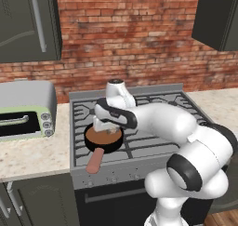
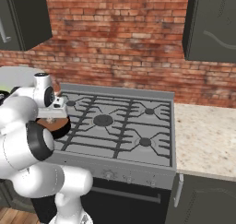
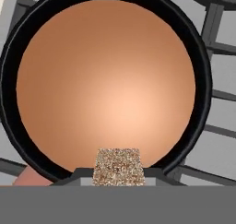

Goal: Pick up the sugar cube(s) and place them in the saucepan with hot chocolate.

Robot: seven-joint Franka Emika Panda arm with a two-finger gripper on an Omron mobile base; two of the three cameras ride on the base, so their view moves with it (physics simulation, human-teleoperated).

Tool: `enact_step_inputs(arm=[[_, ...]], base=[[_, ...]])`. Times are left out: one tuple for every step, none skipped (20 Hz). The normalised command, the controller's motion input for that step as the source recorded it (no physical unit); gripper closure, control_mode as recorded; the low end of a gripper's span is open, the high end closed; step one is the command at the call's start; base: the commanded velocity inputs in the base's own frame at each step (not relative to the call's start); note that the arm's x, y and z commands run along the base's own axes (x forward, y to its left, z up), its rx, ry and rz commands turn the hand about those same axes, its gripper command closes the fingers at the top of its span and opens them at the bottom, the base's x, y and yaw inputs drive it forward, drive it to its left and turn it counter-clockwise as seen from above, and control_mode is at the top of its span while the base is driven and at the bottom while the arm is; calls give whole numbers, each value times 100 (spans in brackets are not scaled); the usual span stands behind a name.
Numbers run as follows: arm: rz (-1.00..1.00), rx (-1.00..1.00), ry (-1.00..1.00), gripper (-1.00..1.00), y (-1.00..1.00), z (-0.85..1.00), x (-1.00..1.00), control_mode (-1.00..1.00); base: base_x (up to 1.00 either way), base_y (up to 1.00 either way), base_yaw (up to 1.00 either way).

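Our jaws stand narrow, pinching a speckled brown sugar cube (image 3: 116, 167) in our gripper (image 3: 116, 174) directly above the saucepan with hot chocolate (image 3: 27, 144), which sits on the front left burner of the grey stove (image 2: 138, 121), its pink handle (image 1: 95, 160) pointing toward the front edge
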Motion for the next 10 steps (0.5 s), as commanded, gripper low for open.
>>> enact_step_inputs(arm=[[0, 0, -6, 100, 21, 0, 0, -100], [0, 0, -8, 100, 21, 0, 1, -100], [0, 0, -9, 100, 21, 0, 5, -100], [0, 0, -7, 100, 21, 0, 11, -100], [0, 0, -6, 100, 24, 0, 14, -100], [0, 0, -7, 100, 24, 0, 19, -100], [0, 0, -6, 100, 26, 0, 21, -100], [0, 0, -6, 100, 26, 0, 24, -100], [0, 0, -7, 100, 21, 0, 24, -100], [0, 0, -5, 100, 19, 0, 24, -100]], base=[[0, 0, 0], [0, 0, 0], [0, 0, 0], [0, 0, 0], [0, 0, 0], [0, 0, 0], [0, 0, 0], [0, 0, 0], [0, 0, 0], [0, 0, 0]])
